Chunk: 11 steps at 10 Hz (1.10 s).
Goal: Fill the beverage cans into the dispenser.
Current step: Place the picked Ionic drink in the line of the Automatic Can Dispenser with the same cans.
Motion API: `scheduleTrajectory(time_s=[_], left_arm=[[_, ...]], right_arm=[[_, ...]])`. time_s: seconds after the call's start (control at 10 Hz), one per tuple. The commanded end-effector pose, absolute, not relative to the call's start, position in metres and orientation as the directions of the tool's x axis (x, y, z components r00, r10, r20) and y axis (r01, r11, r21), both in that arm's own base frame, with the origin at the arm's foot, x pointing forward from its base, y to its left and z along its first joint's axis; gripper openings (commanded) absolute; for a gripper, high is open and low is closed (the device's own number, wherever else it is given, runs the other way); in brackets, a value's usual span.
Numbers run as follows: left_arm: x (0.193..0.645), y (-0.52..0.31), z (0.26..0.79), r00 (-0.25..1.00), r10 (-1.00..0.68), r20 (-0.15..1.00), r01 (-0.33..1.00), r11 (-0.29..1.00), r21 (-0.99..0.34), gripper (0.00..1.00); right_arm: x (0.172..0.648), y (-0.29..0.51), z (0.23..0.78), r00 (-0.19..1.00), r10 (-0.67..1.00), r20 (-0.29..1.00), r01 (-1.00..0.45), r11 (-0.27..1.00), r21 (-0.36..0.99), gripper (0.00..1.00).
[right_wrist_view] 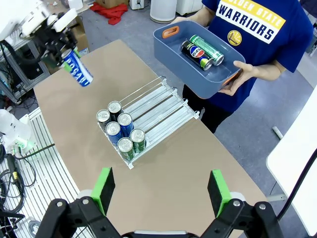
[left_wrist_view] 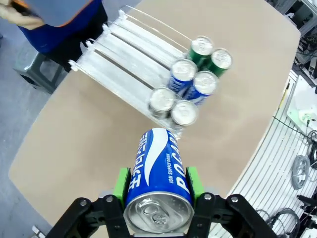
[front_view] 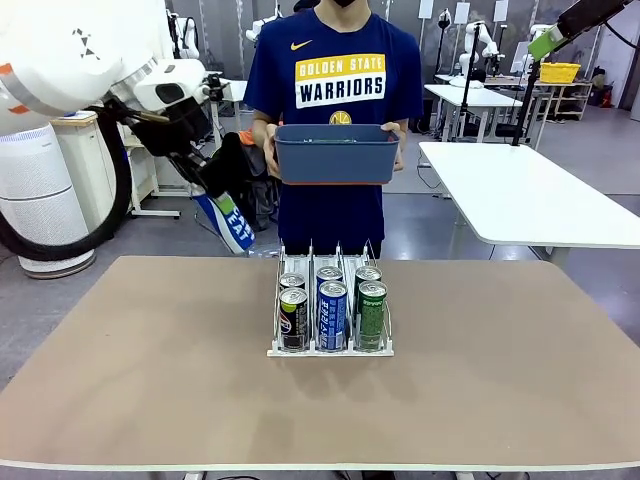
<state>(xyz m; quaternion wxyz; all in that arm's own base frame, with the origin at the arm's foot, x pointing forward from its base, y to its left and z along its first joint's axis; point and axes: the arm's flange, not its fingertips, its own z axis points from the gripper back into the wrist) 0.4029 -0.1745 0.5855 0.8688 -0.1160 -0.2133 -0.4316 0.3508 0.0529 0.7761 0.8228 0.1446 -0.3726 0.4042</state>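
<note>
The left claw is clamping a blue can with white lettering. Its two green pads are pressing on opposite sides of the can's body, so the jaws are standing only as far apart as the can is wide. The can is lying along the fingers, its silver top facing back toward the wrist and its base pointing away from the claw. It is hanging in the air, touching nothing but the pads. Ahead of this claw and below it, well apart from the held can, the dispenser is sitting on the brown table. Six cans are standing upright at the dispenser's end nearest the claw, two to each lane. A black pair is occupying the lane closest to the left claw, a blue pair the middle lane, and a green pair the lane farthest from it. The right claw is hovering high over the table with its jaws spread wide and gripping nothing. The dispenser is lying below and ahead of its fingertips. Beyond the dispenser, farther from this claw, a person is holding a blue-grey bin in both hands. In it a black can and a green can are lying on their sides next to each other.
</note>
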Motion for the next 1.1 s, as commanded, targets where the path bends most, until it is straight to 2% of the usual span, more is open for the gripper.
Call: scheduleTrajectory(time_s=[0.0,0.3,0.6,0.7,1.0], left_arm=[[0.362,-0.191,0.575,0.537,-0.686,0.491,0.787,0.617,0.001,0.57],[0.328,-0.237,0.561,0.518,-0.684,0.513,0.811,0.583,-0.041,0.57],[0.328,-0.258,0.551,0.487,-0.691,0.534,0.85,0.515,-0.11,0.57],[0.317,-0.253,0.553,0.493,-0.715,0.495,0.836,0.546,-0.045,0.57],[0.317,-0.261,0.547,0.491,-0.716,0.496,0.843,0.534,-0.065,0.57]], right_arm=[[0.35,0.053,0.776,0.396,0.558,0.73,-0.773,0.631,-0.063,1.0],[0.35,0.053,0.776,0.396,0.558,0.73,-0.773,0.631,-0.063,1.0],[0.35,0.053,0.776,0.396,0.558,0.73,-0.773,0.631,-0.063,1.0],[0.35,0.053,0.776,0.396,0.558,0.73,-0.773,0.631,-0.063,1.0],[0.35,0.053,0.776,0.396,0.558,0.73,-0.773,0.631,-0.063,1.0]])
